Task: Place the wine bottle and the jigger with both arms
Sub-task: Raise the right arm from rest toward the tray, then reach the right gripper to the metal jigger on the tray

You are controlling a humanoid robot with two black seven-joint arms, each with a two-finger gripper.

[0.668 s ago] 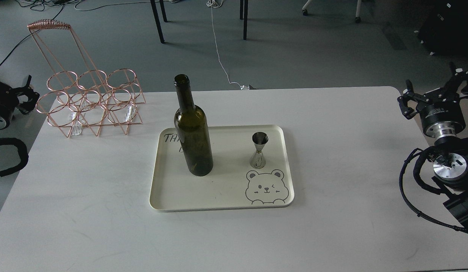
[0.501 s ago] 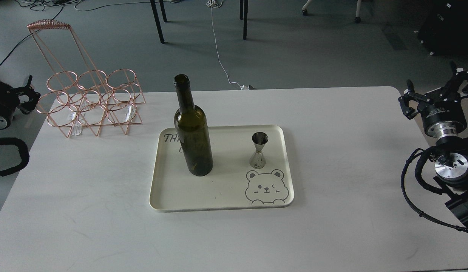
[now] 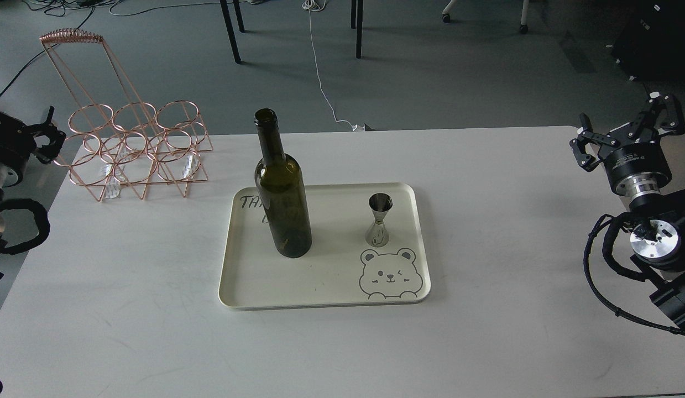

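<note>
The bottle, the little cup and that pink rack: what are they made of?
Wine bottle: dark olive glass, glossy, see-through. Jigger: polished metal, likely steel, with mirror-like reflections. Rack: thin wire with a shiny copper-rose finish, probably plated.

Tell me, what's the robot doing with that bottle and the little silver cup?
Nothing is being held right now. The bottle and the jigger both stand upright on the cream tray in the middle of the table, apart from each other. The right gripper is open, out by the table's right edge. The left gripper is off the left edge, near the copper wire rack, and it is open too.
</note>
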